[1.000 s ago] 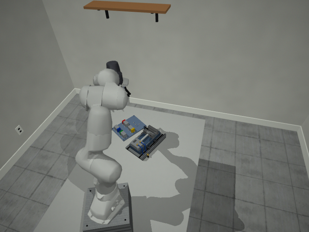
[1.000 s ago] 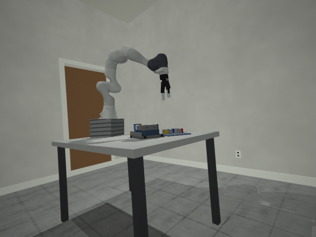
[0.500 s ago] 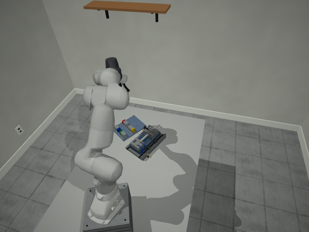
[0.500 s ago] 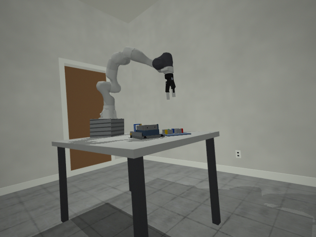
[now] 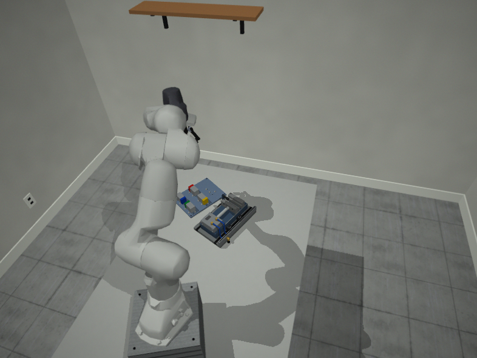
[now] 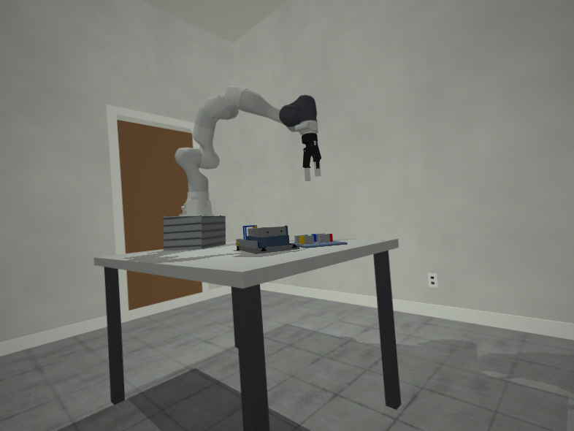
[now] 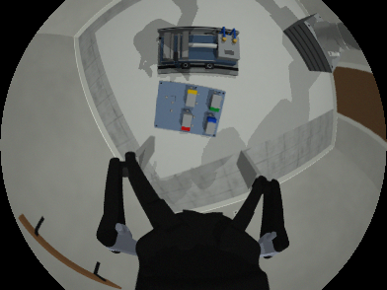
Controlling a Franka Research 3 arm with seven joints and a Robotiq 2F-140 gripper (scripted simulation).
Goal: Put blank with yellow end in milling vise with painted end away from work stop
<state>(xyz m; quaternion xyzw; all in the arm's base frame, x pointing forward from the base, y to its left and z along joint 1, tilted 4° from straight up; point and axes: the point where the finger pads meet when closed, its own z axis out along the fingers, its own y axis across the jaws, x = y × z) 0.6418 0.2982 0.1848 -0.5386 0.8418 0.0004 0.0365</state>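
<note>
- The table (image 6: 324, 253) has a pale grey top and dark legs; three legs show in the exterior view.
- The room has plain grey walls, a white baseboard and a floor of grey tiles.
- One brown door (image 6: 152, 208) in a white frame stands behind the table.
- One wooden shelf (image 5: 196, 10) hangs high on the wall on two dark brackets.
- One wall socket (image 5: 29, 199) sits low on the left wall in the top view.
- One white arm (image 5: 158, 200) rises from a grey ribbed pedestal (image 5: 194, 292) on the table.
- The hand (image 6: 312, 174) hangs high above the table, fingers pointing down, spread to their widest and holding nothing.
- One blue infeed plate (image 7: 166, 112) lies flat on the table, just beside the milling vise (image 7: 197, 50).
- Four blanks lie on the infeed plate, each grey with one painted end.
- The blank with the yellow end (image 5: 202, 199) lies on the plate on the side nearest the vise, its yellow tip toward the vise.
- The blank with the red end (image 5: 193, 188), the blank with the blue end (image 5: 181, 199) and the blank with the green end (image 5: 189, 205) lie apart from one another on the same plate.
- The vise sits on a grey raised plate (image 5: 246, 216); blue hoses run over one end block.
- The slot between the vise's jaws holds no blank.
</note>
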